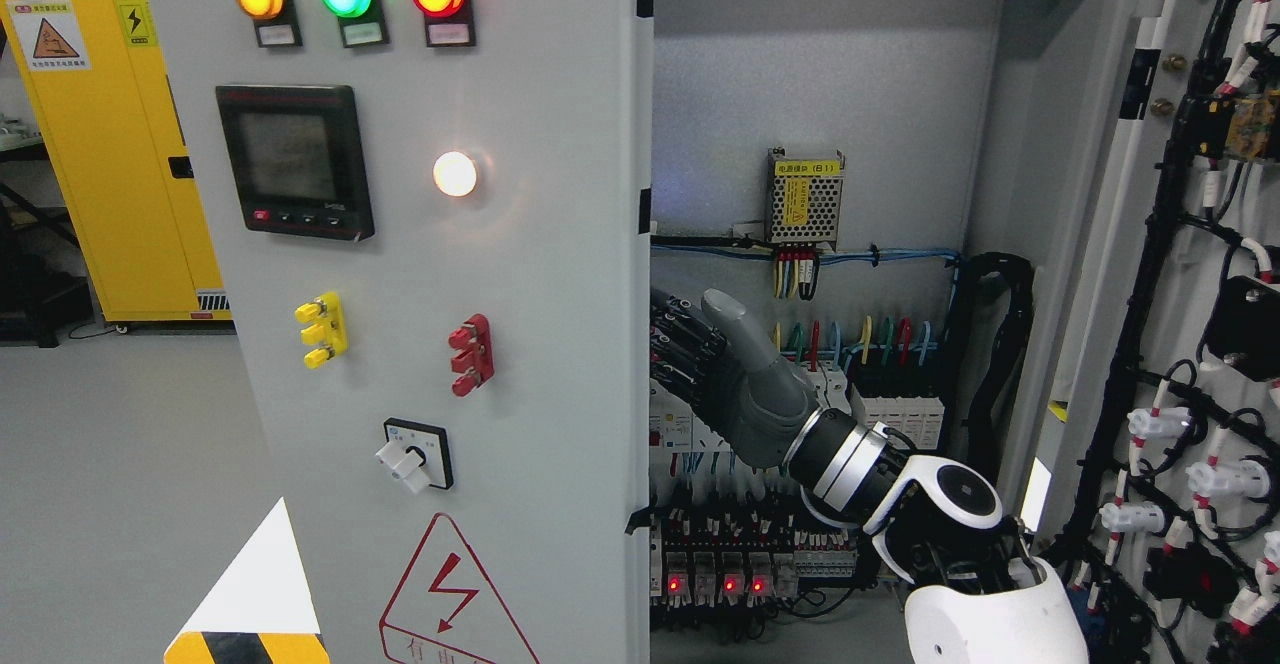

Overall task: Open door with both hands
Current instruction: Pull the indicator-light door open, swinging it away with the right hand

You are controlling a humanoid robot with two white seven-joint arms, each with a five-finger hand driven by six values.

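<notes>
The grey cabinet's left door (540,274) carries three indicator lamps, a meter, a lit white lamp and a rotary switch, and it covers the left half of the cabinet. The right door (1120,244) is swung wide open at the right, showing black cable looms on its inner face. My right hand (685,332) reaches up from the lower right into the opening. Its black fingers (672,349) stretch toward the inner edge of the left door, with the tips hidden behind that edge. The grey thumb (735,319) points up, apart from them. It grips nothing that I can see.
Inside the cabinet (820,94) sit a small power supply (805,199), coloured wires and rows of breakers and relays with red lights (715,584). A yellow safety cabinet (120,144) stands at the far left. A white piece with yellow-black stripes (250,604) shows at the bottom left.
</notes>
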